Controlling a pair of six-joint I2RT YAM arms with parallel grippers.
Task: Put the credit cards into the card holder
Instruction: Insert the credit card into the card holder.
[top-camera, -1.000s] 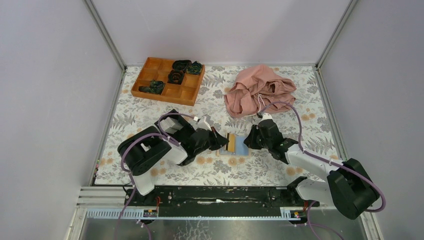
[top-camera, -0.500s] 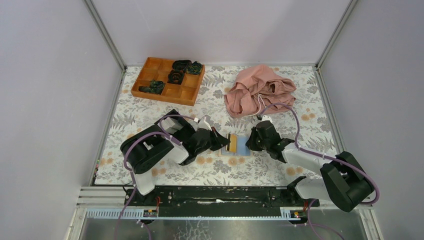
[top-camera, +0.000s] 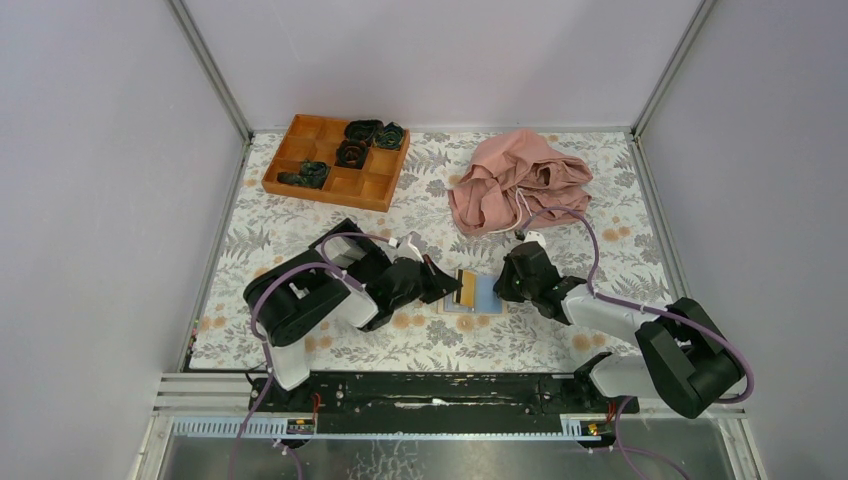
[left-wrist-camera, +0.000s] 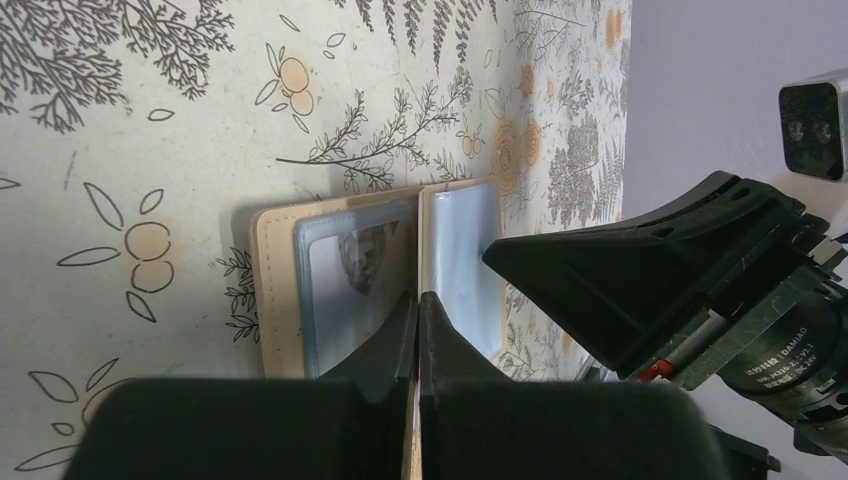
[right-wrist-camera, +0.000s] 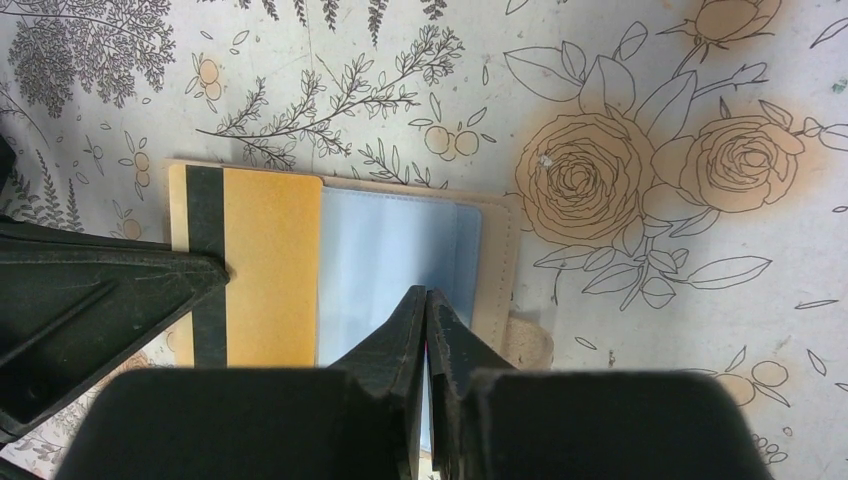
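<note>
The card holder lies open on the floral mat between both grippers, with a tan rim and pale blue clear slots. A credit card, yellow with a black stripe, lies over its left half. My left gripper is shut on that card's left edge. In the left wrist view the gripper holds the card edge-on over the holder. My right gripper is shut. Its tips rest on the holder's right half, beside the card. No other cards show.
An orange-brown compartment tray with dark coiled items stands at the back left. A crumpled pink cloth lies at the back right, just behind the right arm. A small tan tab sticks out beside the holder.
The right arm has shifted a little leftward, its gripper slightly closer over the holder. The left gripper and the card have barely moved.
</note>
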